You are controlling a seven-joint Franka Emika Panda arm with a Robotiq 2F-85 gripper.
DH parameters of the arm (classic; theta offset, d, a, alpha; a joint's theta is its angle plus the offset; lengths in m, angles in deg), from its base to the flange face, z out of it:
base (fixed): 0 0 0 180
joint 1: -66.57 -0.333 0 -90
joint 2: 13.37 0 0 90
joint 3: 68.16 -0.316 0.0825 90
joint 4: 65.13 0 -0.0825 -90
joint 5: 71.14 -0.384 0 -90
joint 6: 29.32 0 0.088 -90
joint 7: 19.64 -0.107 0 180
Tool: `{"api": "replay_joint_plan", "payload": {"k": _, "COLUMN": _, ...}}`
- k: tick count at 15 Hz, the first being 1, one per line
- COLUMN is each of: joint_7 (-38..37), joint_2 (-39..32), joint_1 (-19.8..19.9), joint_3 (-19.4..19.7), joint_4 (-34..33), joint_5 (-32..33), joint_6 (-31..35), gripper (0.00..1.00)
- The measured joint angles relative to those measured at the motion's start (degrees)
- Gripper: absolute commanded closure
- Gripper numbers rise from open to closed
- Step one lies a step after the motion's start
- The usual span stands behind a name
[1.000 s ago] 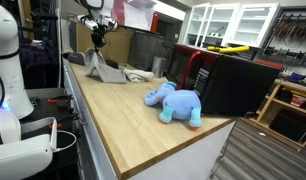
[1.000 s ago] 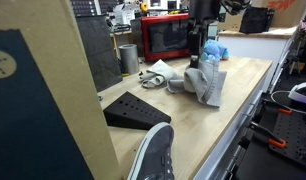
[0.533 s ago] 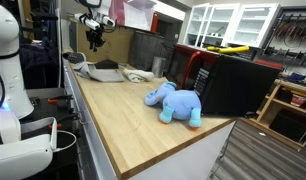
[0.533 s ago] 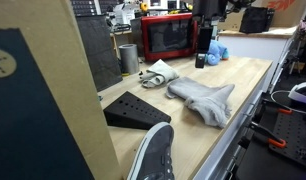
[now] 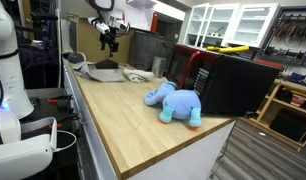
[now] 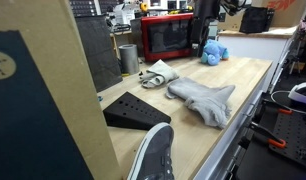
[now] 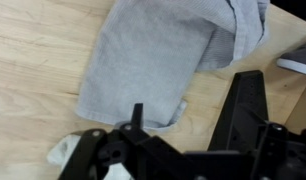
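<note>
A grey cloth [image 6: 203, 100] lies spread on the wooden bench [image 5: 123, 120], below the hand [image 5: 110, 42] and well clear of it; in the wrist view its long axis slants from near left to far right; the hand's jaws stand wide apart, holding nothing.

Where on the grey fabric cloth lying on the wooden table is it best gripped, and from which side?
Probably the doubled-over fold at one edge of the grey fabric cloth, approached straight down from above. Most of it lies flat on the wooden table, leaving nothing to pinch; the fold stands a little proud in the wrist view.
</note>
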Motion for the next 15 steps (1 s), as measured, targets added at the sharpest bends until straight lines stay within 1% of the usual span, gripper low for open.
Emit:
{"api": "replay_joint_plan", "payload": {"k": 4, "joint_7": -2.37, "joint_2": -6.10, "joint_1": 0.72, "joint_3": -0.60, "joint_4": -0.01, "joint_5": 0.04, "joint_6": 5.21, "gripper": 0.00}}
{"api": "replay_joint_plan", "payload": {"k": 10, "joint_7": -6.54, "joint_2": -15.04, "joint_1": 0.59, "joint_3": -3.85, "joint_4": -1.76, "joint_5": 0.33, "joint_6": 13.42, "gripper": 0.00}}
{"api": "replay_joint_plan", "payload": {"k": 13, "joint_7": -9.79, "joint_2": -19.37, "joint_1": 0.60, "joint_3": -4.70, "joint_4": -3.91, "joint_5": 2.72, "joint_6": 17.36, "gripper": 0.00}}
{"api": "replay_joint_plan", "payload": {"k": 14, "joint_7": -10.94, "joint_2": -20.69, "joint_1": 0.61, "joint_3": -4.83, "joint_4": -4.72, "joint_5": 3.84, "joint_6": 18.34, "gripper": 0.25}}
{"api": "replay_joint_plan", "payload": {"k": 15, "joint_7": -11.99, "joint_2": -21.90, "joint_1": 0.61, "joint_3": -4.94, "joint_4": -5.38, "joint_5": 5.09, "joint_6": 19.39, "gripper": 0.28}}
